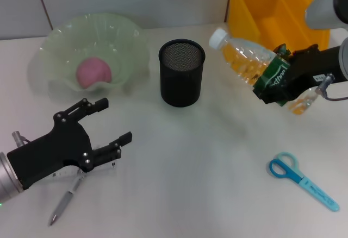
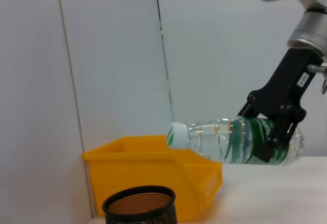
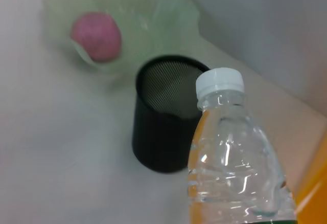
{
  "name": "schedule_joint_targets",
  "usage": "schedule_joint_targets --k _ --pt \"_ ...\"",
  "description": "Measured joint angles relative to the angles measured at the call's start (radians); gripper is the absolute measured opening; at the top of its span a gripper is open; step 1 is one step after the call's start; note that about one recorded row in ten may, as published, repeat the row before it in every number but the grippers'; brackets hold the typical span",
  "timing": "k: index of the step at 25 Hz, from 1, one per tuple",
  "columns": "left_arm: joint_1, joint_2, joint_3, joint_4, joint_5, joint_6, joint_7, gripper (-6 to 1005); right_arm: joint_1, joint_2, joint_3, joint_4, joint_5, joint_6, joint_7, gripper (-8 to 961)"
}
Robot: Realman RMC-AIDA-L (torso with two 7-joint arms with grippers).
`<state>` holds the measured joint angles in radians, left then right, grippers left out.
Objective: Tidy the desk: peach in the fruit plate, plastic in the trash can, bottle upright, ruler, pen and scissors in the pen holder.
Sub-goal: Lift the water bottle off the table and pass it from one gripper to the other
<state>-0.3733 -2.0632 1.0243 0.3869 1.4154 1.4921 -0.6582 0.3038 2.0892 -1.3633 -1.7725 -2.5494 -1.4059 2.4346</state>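
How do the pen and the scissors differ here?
The pen is grey and partly under the left gripper, whose fingers are open; the scissors are blue and lie clear of both arms. The pen is on the robot's left, the scissors on its right. Both lie flat, outside the holder.

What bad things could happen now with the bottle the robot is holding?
The right gripper holds the clear plastic bottle lying sideways in the air, clamped at its green label. It might slip or tip over when set down. Its white cap points toward the black mesh pen holder, so a swing might knock that over. The open left gripper hovers above the grey pen and could nudge it away.
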Motion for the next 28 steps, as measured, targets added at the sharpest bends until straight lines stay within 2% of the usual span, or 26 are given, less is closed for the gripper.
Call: schedule_joint_targets --k 5,8,12,18,28 --pt "0.002 0.000 -0.015 0.000 0.000 0.002 -0.004 783 -0.039 0.000 0.010 -0.018 0.076 0.031 -0.035 770" --pt "0.004 0.000 -0.051 -0.003 -0.001 0.013 -0.008 782 -0.094 0.000 0.014 -0.028 0.186 0.076 -0.111 770" --pt "0.006 0.000 -0.078 -0.007 -0.001 0.030 -0.009 782 -0.122 0.000 0.032 -0.026 0.267 0.091 -0.158 770" --pt "0.005 0.001 -0.110 -0.009 -0.001 0.046 -0.012 781 -0.197 0.000 0.057 0.021 0.507 0.121 -0.345 770" --pt "0.005 0.002 -0.124 -0.010 -0.004 0.064 -0.026 779 -0.237 -0.006 0.089 0.148 0.743 0.109 -0.584 770"
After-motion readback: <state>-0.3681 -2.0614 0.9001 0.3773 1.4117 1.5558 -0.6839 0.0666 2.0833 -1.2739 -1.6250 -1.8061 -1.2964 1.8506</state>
